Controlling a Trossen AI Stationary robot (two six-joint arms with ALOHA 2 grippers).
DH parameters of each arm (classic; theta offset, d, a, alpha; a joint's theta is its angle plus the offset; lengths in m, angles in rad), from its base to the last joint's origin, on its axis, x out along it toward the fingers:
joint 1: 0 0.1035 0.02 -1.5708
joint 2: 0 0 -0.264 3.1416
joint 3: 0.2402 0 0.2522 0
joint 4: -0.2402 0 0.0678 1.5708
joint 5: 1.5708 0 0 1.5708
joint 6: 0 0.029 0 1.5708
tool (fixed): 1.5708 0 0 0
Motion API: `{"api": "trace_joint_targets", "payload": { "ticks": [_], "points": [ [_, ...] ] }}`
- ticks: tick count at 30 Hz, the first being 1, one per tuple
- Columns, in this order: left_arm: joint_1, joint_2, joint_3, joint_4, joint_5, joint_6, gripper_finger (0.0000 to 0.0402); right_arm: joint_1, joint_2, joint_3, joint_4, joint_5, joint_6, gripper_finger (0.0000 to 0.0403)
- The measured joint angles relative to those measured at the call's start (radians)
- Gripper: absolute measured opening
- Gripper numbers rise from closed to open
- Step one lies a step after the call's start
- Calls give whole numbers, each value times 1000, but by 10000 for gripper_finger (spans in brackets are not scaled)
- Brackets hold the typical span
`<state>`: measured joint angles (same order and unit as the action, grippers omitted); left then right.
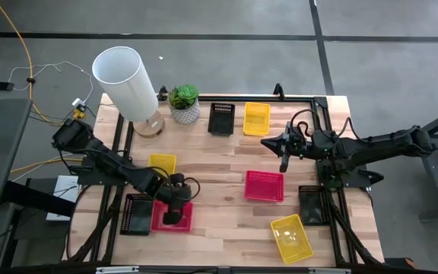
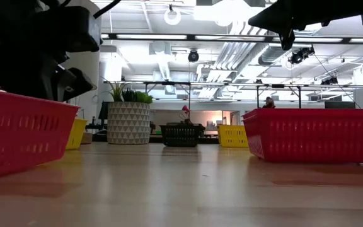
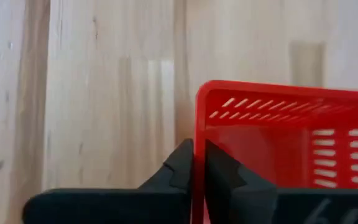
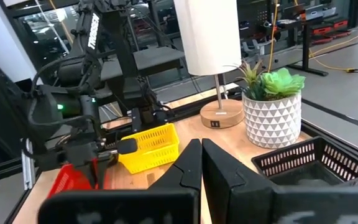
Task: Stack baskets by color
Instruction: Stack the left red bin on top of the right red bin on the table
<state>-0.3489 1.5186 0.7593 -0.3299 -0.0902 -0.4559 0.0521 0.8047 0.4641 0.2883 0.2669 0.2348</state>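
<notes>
Left gripper is pinching the wall of a red basket, one finger inside and one outside. That red basket sits near the front left of the table, just beside a black basket at the table's left edge.

A second red basket waits near the middle of the table, well apart from the held one. Three yellow baskets lie spread out: one behind the left gripper, one at the back, and one near the front right. Another black basket sits at the back beside the yellow one, near a potted plant and a white lamp.

Right gripper hangs over the table with its fingers pressed together, holding nothing.

It looks like the grab step for the red pair. Next, the left arm likely needs to lift its basket, carry it over the other red one, line up the edges, and lower it in so it nests flat.
</notes>
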Motion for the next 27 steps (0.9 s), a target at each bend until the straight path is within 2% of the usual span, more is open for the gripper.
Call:
{"api": "trace_joint_targets", "payload": {
  "ticks": [5,14,18,22,27],
  "points": [
    [0,-42,-1,37,-23,-4,4,0,0,0,0,16,25,0],
    [31,-230,0,76,-142,101,1,0,0,0,33,16,29,0],
    [108,-288,0,246,-161,200,1,0,-9,0,96,16,26,0],
    [214,-260,6,471,-90,323,0,0,-44,0,144,27,56,0],
    [323,-97,148,485,9,428,0,0,-108,0,161,71,131,0]
  ]
}}
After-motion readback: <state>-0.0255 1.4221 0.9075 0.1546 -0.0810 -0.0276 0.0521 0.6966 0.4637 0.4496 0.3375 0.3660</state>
